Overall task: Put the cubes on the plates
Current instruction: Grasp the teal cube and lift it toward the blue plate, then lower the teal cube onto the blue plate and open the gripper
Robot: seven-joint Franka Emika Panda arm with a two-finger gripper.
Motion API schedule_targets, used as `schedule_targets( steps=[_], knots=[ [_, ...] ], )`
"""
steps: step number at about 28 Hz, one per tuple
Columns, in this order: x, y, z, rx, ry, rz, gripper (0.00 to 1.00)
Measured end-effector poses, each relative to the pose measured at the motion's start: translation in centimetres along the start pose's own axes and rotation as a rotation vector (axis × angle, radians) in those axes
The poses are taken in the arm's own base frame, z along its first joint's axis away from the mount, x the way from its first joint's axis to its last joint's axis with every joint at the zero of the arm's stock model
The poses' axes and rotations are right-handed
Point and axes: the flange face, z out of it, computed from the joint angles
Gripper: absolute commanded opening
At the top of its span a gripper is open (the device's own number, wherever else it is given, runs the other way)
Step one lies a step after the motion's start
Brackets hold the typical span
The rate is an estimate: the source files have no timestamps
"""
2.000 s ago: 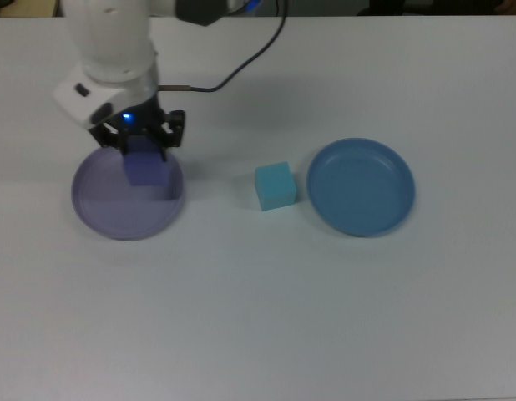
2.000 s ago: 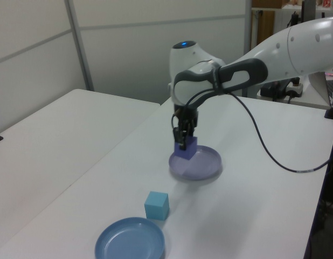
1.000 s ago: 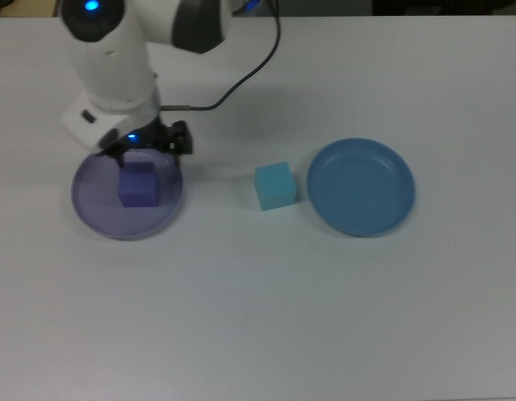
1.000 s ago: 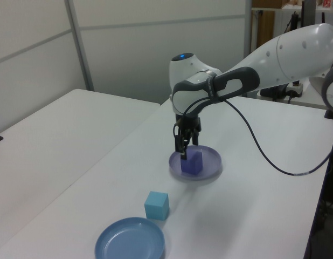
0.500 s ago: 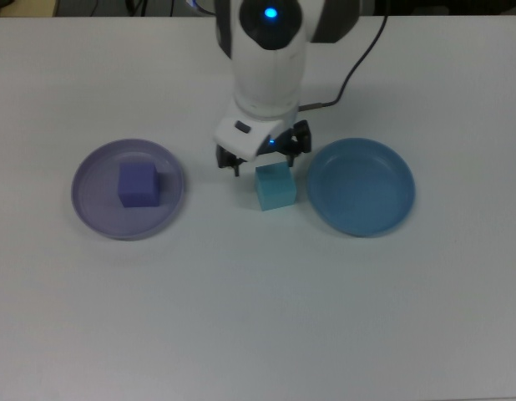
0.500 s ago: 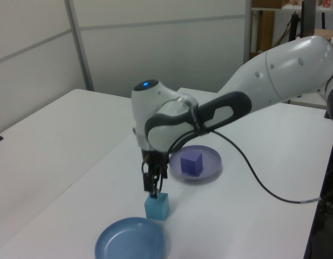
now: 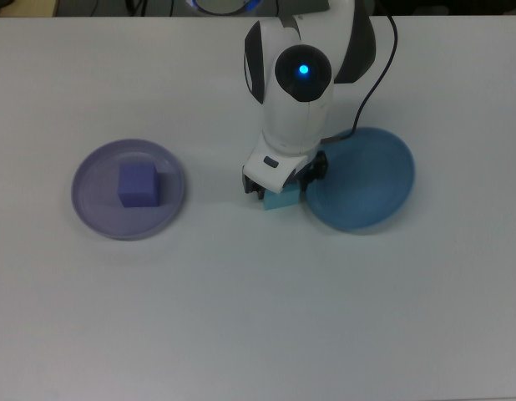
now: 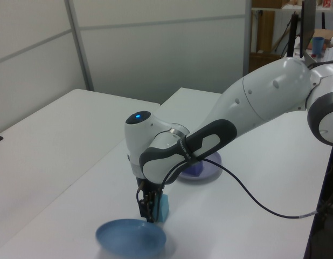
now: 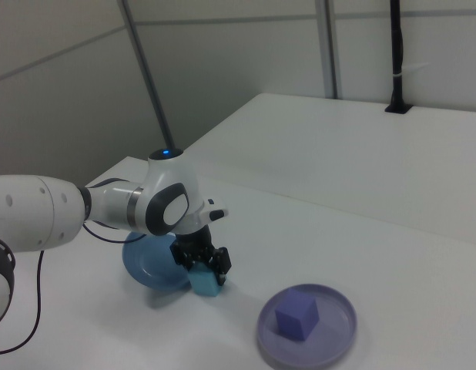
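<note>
White table point(image 7: 258, 317): lavender plate point(image 7: 95, 213), blue plate point(image 7: 375, 188), teal cube point(image 7: 282, 200).

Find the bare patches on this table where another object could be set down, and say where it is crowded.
The table is bare across the whole strip along the top view's bottom edge. The stretch between the lavender plate, which holds the purple cube, and the gripper is bare too. It is crowded where the gripper, the teal cube and the blue plate meet.

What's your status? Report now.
Pincer down around teal cube, grip unconfirmed. Purple cube on lavender plate. Blue plate empty, tipped by a gripper finger on its rim.
</note>
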Motion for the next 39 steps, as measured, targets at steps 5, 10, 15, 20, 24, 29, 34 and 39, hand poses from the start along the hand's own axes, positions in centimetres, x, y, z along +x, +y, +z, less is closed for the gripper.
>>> schedule_targets(
  steps=[5,10,15,20,24,29,34,39],
  knots=[
    [0.2,0.2,-0.6,0.0,0.012,0.006,0.12],
    [0.3,0.2,-1.5,0.0,0.026,0.007,0.12],
    [0.2,0.3,-2.4,0.001,0.029,0.007,0.11],
    [-0.3,0.1,-4.0,0.004,0.018,0.005,0.11],
    [-0.6,-0.4,-5.9,0.008,0.029,-0.003,0.11],
    [-0.8,-3.8,-6.5,0.024,0.037,-0.034,0.11],
    [-1.0,-9.3,-6.1,0.035,0.047,-0.059,0.13],
    [-1.0,-13.1,-5.0,0.024,0.067,-0.052,0.3]
  ],
)
